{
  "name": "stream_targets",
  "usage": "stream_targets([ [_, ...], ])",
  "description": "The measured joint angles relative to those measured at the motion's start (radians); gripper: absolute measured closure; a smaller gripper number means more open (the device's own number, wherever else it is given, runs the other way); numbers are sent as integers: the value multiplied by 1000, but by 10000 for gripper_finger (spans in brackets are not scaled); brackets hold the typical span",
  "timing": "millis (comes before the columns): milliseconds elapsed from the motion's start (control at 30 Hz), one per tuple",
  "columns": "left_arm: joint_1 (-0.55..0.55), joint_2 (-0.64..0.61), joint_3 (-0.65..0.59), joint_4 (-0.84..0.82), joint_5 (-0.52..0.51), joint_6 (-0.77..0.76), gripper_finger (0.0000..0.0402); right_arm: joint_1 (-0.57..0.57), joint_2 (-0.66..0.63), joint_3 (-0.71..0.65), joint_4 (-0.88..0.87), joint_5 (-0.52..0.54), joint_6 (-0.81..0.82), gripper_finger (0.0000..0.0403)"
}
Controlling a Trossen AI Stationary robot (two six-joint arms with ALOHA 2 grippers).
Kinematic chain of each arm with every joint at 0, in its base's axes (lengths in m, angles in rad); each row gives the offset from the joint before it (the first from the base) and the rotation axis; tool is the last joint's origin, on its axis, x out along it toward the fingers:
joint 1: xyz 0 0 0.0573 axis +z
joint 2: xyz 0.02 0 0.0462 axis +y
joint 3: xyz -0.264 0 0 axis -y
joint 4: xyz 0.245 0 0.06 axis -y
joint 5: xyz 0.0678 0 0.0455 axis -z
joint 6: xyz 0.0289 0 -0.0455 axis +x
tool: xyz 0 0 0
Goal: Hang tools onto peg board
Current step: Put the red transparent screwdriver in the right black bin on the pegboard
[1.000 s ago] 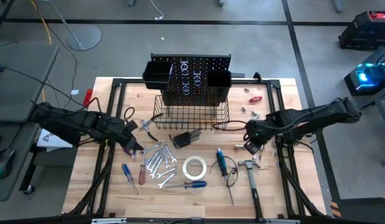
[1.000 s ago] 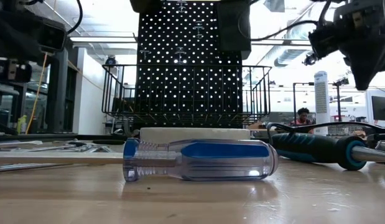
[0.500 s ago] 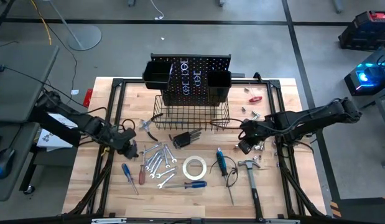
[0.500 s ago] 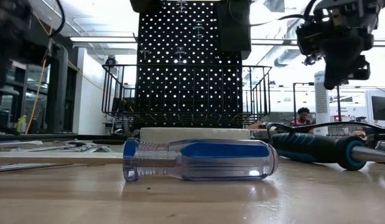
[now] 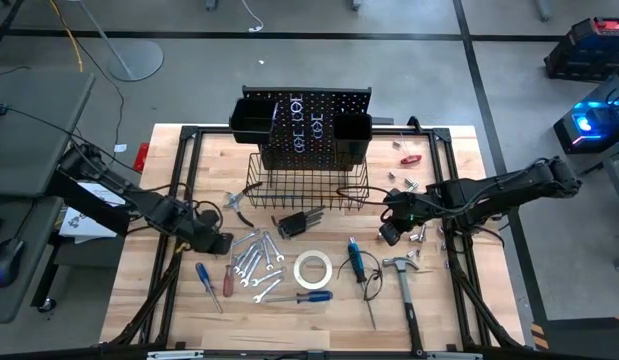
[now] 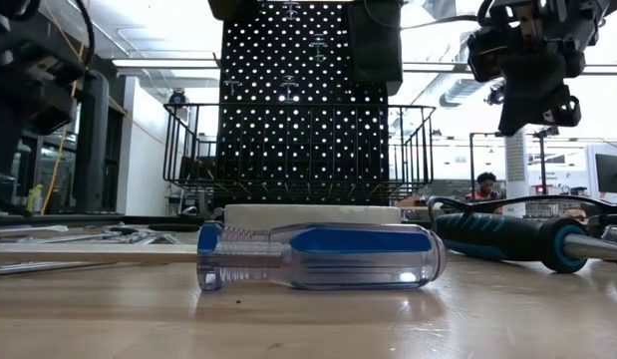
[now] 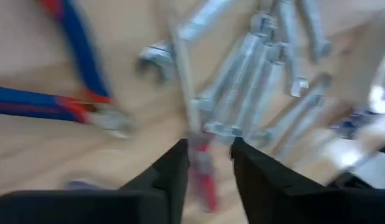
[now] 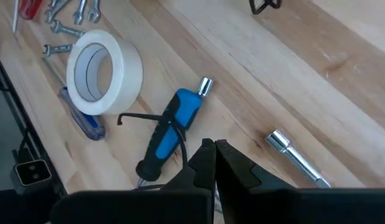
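The black peg board [image 5: 304, 125] stands upright at the table's far edge, with two bins and a wire basket [image 5: 309, 185]. Silver wrenches [image 5: 254, 255] lie in a pile on the wood, and a red-handled screwdriver [image 7: 204, 174] lies near it. My left gripper [image 5: 221, 244] hovers open just left of the pile, and in its wrist view the red handle shows between the fingers [image 7: 176, 168]. My right gripper [image 5: 387, 236] is shut in the air, above a blue-handled tool [image 8: 173, 127] and right of the white tape roll [image 5: 312, 270].
A claw hammer [image 5: 401, 275], a blue screwdriver [image 5: 299, 296] and pliers [image 5: 234, 205] lie on the wood. Small bits and a socket [image 8: 292, 152] are scattered at the right. A black frame rail [image 5: 179, 250] runs under my left arm.
My left gripper has come down and a little toward the table's near edge, rolling about its own line as it opened near the wrench pile. My right gripper has tipped, and its fingers have swung toward the table's left.
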Motion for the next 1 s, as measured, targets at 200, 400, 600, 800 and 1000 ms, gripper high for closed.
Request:
stream_targets([
  [200,0,99,0,105,31,-29,206,0,0,0,0,60,-8,402],
  [400,0,224,0,98,76,-165,183,0,0,0,0,102,-8,402],
  [600,1,305,0,151,62,-199,185,0,0,0,-1,108,-22,402],
  [800,6,369,4,147,53,-269,186,0,0,0,-1,126,-35,402],
  [1000,23,421,8,145,58,-275,211,0,0,0,-1,157,-27,402],
])
